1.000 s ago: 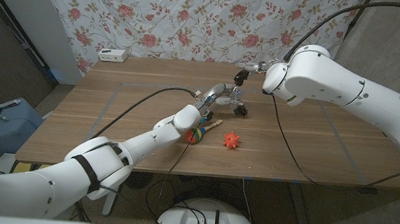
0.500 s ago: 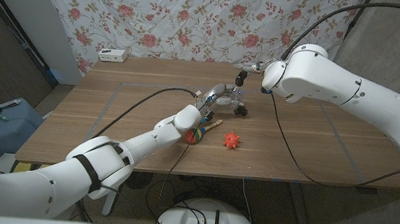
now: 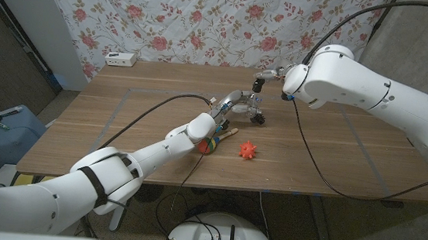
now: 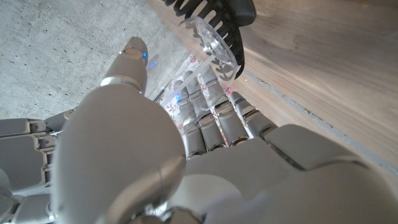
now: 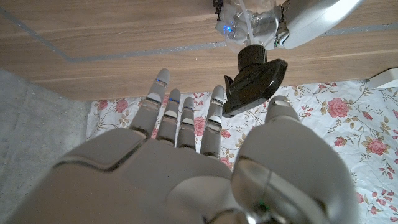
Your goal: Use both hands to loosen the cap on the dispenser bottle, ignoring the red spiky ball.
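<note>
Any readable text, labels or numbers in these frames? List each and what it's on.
None readable.
Dispenser bottle, held by the left hand: clear, no label legible.
Black cap: no marking visible.
White box at the table's far edge: any print too small to read.

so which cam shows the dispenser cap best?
Right wrist view: the black pump cap is whole and sharp beyond the right hand. Left wrist view crops it at the edge; head view shows it as a small dark blob.

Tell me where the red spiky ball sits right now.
In the head view, the red spiky ball lies on the wooden table near its front edge, just in front of the left hand.
</note>
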Tool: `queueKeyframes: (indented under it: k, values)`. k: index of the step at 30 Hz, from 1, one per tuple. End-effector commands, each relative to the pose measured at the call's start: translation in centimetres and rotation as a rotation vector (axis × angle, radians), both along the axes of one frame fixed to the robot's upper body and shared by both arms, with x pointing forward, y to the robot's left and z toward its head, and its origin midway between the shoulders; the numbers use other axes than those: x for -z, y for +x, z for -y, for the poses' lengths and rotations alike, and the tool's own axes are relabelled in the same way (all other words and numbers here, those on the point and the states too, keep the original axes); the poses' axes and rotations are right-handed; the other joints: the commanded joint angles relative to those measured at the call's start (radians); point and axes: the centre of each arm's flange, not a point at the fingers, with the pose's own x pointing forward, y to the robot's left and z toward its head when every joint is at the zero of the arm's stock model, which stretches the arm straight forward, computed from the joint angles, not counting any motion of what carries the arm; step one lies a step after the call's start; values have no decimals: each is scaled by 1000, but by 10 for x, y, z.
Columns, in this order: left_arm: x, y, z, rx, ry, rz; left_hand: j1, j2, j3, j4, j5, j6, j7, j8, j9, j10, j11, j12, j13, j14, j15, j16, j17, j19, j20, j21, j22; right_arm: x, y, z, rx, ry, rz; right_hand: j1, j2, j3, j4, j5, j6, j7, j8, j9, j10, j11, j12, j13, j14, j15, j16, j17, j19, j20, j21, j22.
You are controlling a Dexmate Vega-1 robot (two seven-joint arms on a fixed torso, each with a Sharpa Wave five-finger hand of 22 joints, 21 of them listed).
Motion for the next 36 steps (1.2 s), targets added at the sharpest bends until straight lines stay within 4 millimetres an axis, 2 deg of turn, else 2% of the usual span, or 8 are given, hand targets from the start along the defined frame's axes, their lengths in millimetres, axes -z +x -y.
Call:
queueKeyframes:
  k: [1, 3, 10, 16, 20, 27, 32, 36]
  values:
    - [0, -1, 1, 6, 2, 1, -66, 206, 53, 54, -3, 84, 9, 6, 3, 39, -28, 8, 5, 19, -55, 2, 4, -1, -64, -3, 2, 1, -3, 4, 2, 5, -22, 46, 7, 19, -32, 9, -9, 2, -6, 2, -3, -2, -1, 2, 0, -10, -2, 3, -2, -3, 1, 4]
    - [0, -1, 1, 7, 2, 0, -69, 205, 54, 55, -3, 86, 10, 6, 3, 38, -29, 8, 5, 20, -54, 1, 2, -1, -63, -2, 2, 1, -2, 4, 0, 4, -23, 64, 10, 27, -44, 9, -11, 1, -7, 2, -3, -3, -1, 3, 0, -10, -2, 3, -1, -3, 1, 4]
    - [0, -1, 1, 9, 2, -1, -74, 206, 53, 57, -3, 85, 10, 5, 3, 41, -30, 10, 6, 20, -53, 1, 2, -1, -64, -2, 2, 0, -2, 4, -3, 11, -26, 93, 21, 42, -64, 9, -11, -2, -7, 3, -6, -5, -1, 3, -2, -15, -2, 3, -1, -8, 1, 4]
    - [0, 0, 1, 11, 2, 0, -76, 207, 53, 58, -3, 85, 11, 5, 2, 39, -28, 9, 6, 20, -53, 2, 3, -1, -64, -2, 2, -1, -1, 5, -23, 22, -37, 139, 41, 65, -93, 8, -17, -17, -10, 3, -10, -11, -1, 3, -7, -20, -3, 3, -4, -13, 0, 4]
    - [-1, 0, 1, 14, 3, 0, -79, 208, 54, 59, -3, 86, 11, 5, 2, 39, -27, 9, 6, 20, -51, 0, 2, -1, -64, -2, 2, -1, 0, 6, -29, 22, -43, 178, 58, 85, -116, 4, -14, -47, -9, 4, -13, -15, -1, 4, -8, -23, -2, 4, -7, -16, 0, 5]
    - [-1, 0, 2, 17, 5, -4, -80, 208, 55, 58, -3, 86, 12, 4, 2, 39, -28, 9, 7, 22, -50, 1, 2, -1, -63, -3, 2, -1, 1, 8, -40, 38, -50, 219, 75, 106, -136, 0, -11, -69, -8, 5, -18, -21, -1, 4, -12, -28, -2, 5, -12, -23, -1, 4]
    - [-1, 0, 2, 17, 6, -1, -82, 209, 55, 58, -3, 86, 12, 4, 2, 40, -27, 9, 7, 20, -51, 0, 2, 0, -62, -2, 2, -1, 1, 9, -51, 43, -52, 241, 81, 116, -144, -5, -7, -95, -7, 5, -22, -24, -2, 4, -17, -31, -2, 6, -16, -24, -1, 4]
    - [-1, 0, 1, 15, 5, -1, -84, 209, 56, 59, -3, 86, 11, 4, 2, 41, -27, 9, 7, 21, -50, 0, 2, 0, -62, -2, 2, -1, 2, 10, -62, 51, -53, 261, 86, 125, -149, -8, -2, -105, -5, 5, -24, -29, -2, 4, -22, -32, -3, 6, -19, -26, -1, 4]
